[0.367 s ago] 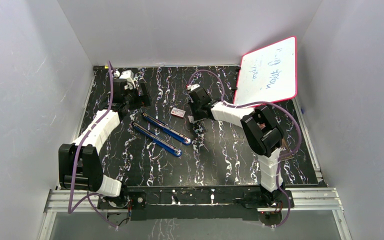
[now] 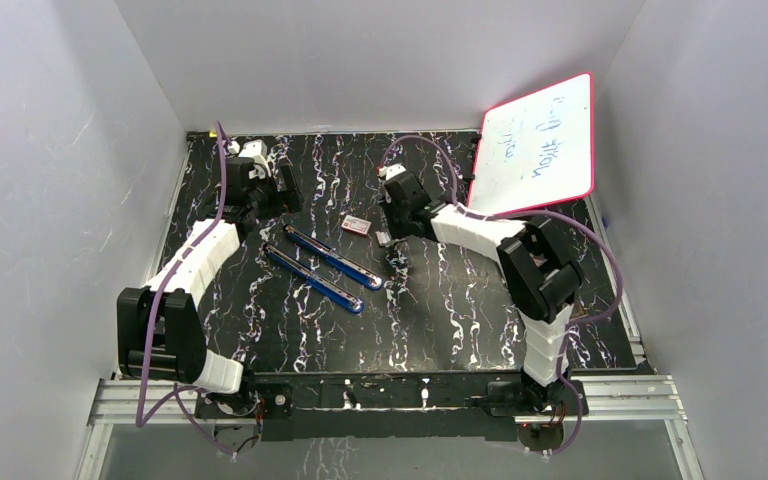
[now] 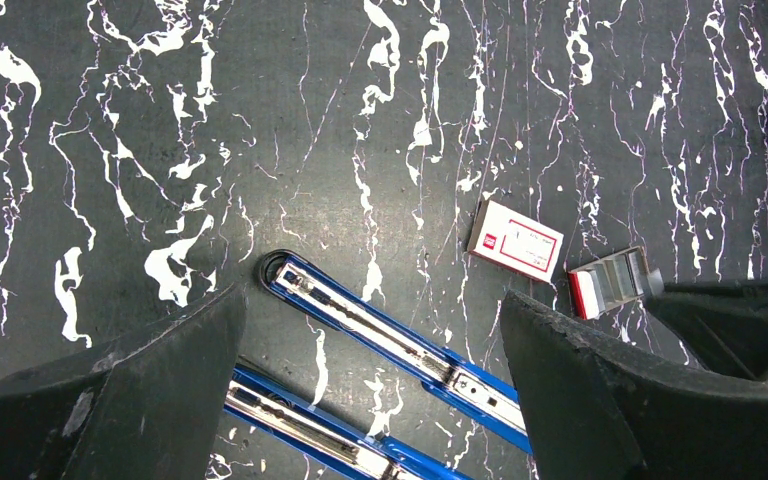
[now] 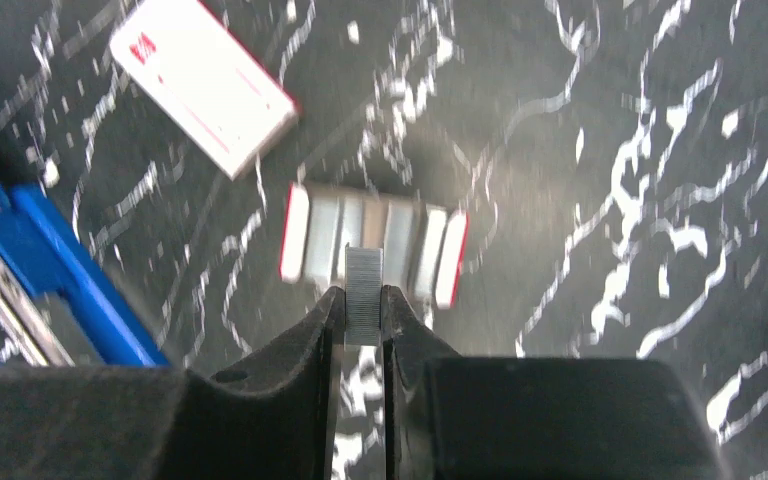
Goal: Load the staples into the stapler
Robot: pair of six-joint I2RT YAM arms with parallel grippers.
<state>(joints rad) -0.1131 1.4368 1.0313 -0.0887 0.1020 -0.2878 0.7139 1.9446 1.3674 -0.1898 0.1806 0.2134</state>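
Observation:
Two blue staplers lie side by side, each opened flat, with the silver channel (image 3: 390,335) facing up. My right gripper (image 4: 363,300) is shut on a short grey strip of staples (image 4: 363,272), held just over the small red-edged tray (image 4: 310,240) that holds more staples (image 4: 400,240). In the top view that gripper (image 2: 388,238) sits right of the staplers. My left gripper (image 3: 372,300) hangs open above the staplers' far ends, its fingers (image 3: 140,390) either side of them and touching nothing.
A small red-and-white box (image 2: 357,225) lies between the staplers and the tray, also seen as the box (image 3: 515,240). A whiteboard (image 2: 535,145) with a pink rim leans at the back right. White walls close in the black marbled table (image 2: 460,310).
The right arm's elbow has swung to the right and its wrist has shifted slightly at the tray, with its jaws narrowing on the staple strip. The left arm has not moved.

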